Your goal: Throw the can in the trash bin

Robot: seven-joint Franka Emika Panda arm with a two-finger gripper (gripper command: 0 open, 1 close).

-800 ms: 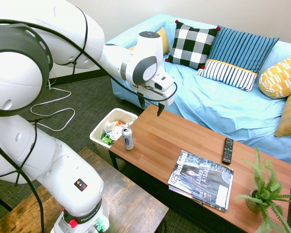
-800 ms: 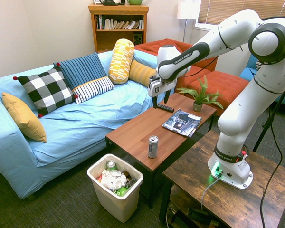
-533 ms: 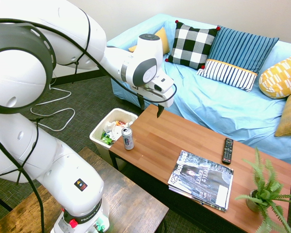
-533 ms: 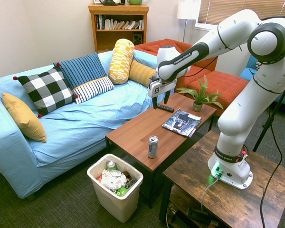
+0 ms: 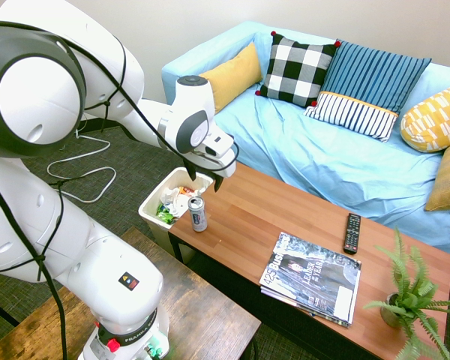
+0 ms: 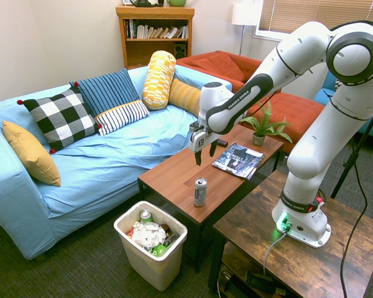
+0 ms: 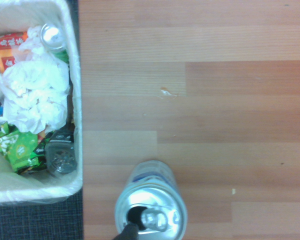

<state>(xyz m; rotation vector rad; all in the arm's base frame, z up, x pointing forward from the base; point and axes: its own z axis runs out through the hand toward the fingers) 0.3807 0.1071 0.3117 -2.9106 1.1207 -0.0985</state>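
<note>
Living room: blue sofa [image 6: 81,161] (cushions), coffee table [image 6: 186,171], bookshelf [image 6: 154,34].

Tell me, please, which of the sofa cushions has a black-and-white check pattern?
The square cushion with red pompoms at its corners, between the plain mustard cushion and the blue striped cushion. None of the others is checked.

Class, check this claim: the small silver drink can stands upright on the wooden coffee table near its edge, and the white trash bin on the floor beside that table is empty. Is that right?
Not quite. The small silver drink can does stand upright near the edge of the wooden coffee table, but the white trash bin beside it is not empty: it holds crumpled paper, wrappers and another can, as the wrist view shows.
</note>
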